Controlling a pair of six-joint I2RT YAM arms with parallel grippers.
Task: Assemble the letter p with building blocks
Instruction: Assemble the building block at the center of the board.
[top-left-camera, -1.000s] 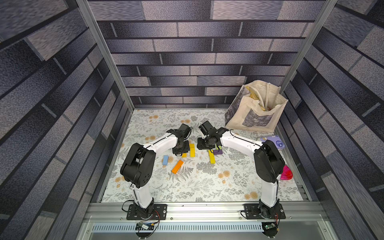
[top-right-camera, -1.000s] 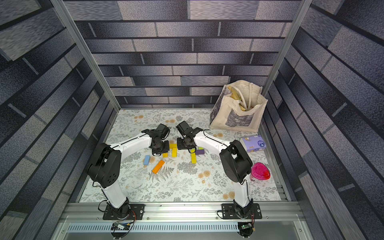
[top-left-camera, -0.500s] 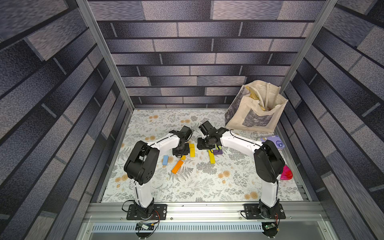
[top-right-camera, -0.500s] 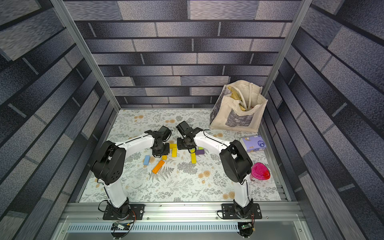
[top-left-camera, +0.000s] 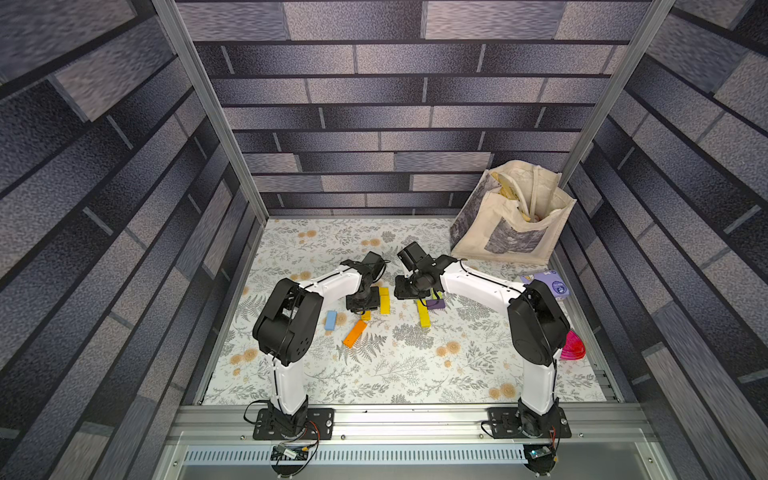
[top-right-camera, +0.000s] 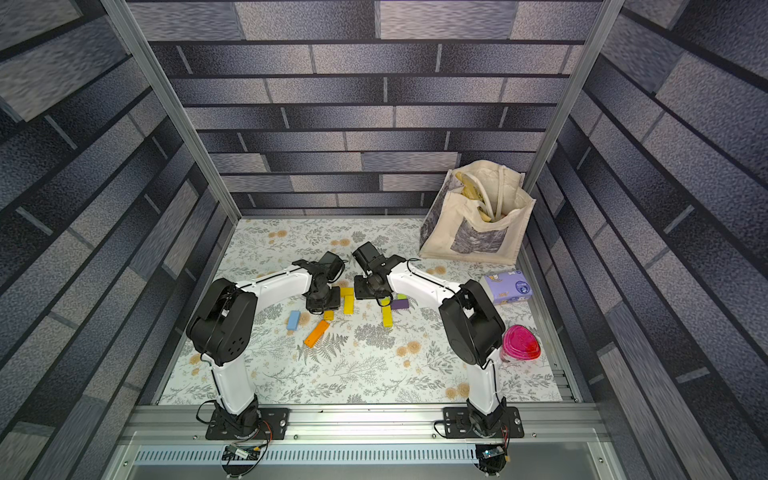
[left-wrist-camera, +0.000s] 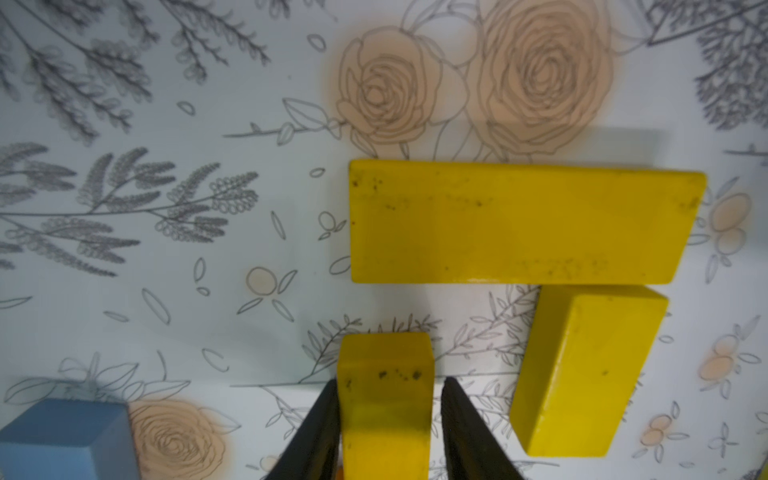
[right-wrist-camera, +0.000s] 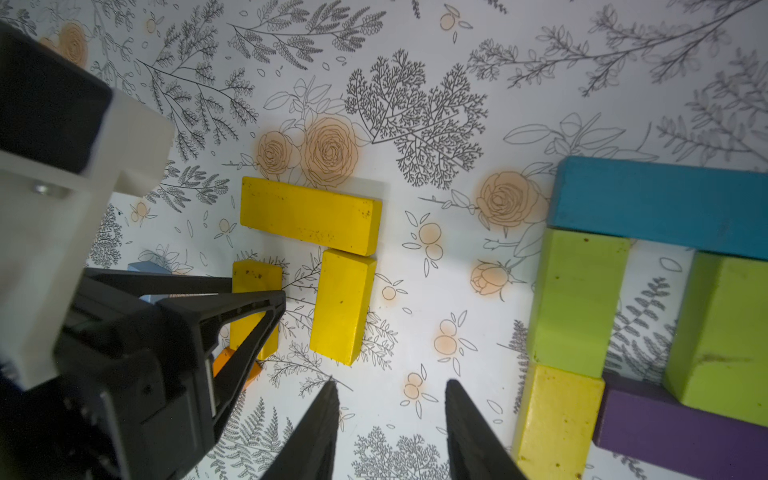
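In the left wrist view a small yellow block (left-wrist-camera: 384, 399) lies on the mat between the fingers of my left gripper (left-wrist-camera: 389, 381). One finger touches it and the other stands a little off, so the gripper is open. Beyond it lie a long yellow block (left-wrist-camera: 519, 222) and a shorter yellow one (left-wrist-camera: 582, 370) set at a right angle. My right gripper (right-wrist-camera: 390, 383) hovers open over bare mat with nothing between its fingers. Beside it sits a group of teal (right-wrist-camera: 665, 203), lime green (right-wrist-camera: 577, 299), pale yellow (right-wrist-camera: 557, 424) and purple (right-wrist-camera: 673, 432) blocks.
A light blue block (top-left-camera: 331, 320) lies loose left of the left gripper (top-left-camera: 363, 307) and an orange block in front of it. A cloth tote bag (top-left-camera: 511, 220) stands at the back right. A lilac tissue pack (top-right-camera: 507, 286) and a pink container (top-right-camera: 521, 343) sit along the right edge.
My left arm's elbow has swung in toward the middle while its gripper stays low over the yellow blocks. The right arm has not moved.
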